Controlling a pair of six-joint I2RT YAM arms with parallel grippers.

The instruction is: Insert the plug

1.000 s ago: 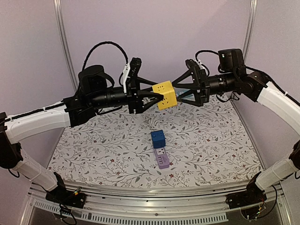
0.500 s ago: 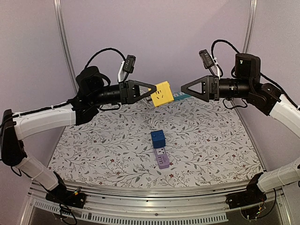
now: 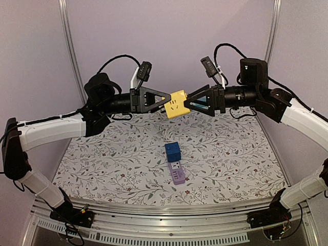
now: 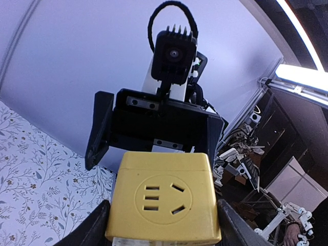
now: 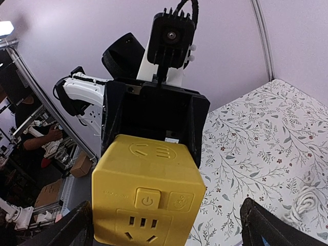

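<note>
A yellow cube socket adapter (image 3: 177,103) is held in the air above the back of the table. My left gripper (image 3: 171,101) is shut on it from the left; in the left wrist view the cube (image 4: 164,197) fills the space between the fingers (image 4: 95,228). My right gripper (image 3: 187,104) is open and reaches the cube from the right. In the right wrist view the cube (image 5: 148,192) sits between its fingers, with a wide gap to the right finger (image 5: 279,225). The cube's faces show socket holes and a power button.
A blue cube adapter (image 3: 172,150) stands on the flower-patterned table (image 3: 102,159), next to a purple power strip (image 3: 177,173) just in front of it. A white cable (image 5: 306,201) lies on the table. A teal object (image 3: 206,98) lies at the back.
My right gripper had pulled back to the right, away from the cube, and has now come back left so its open fingers flank it. My left gripper kept hold of the cube.
</note>
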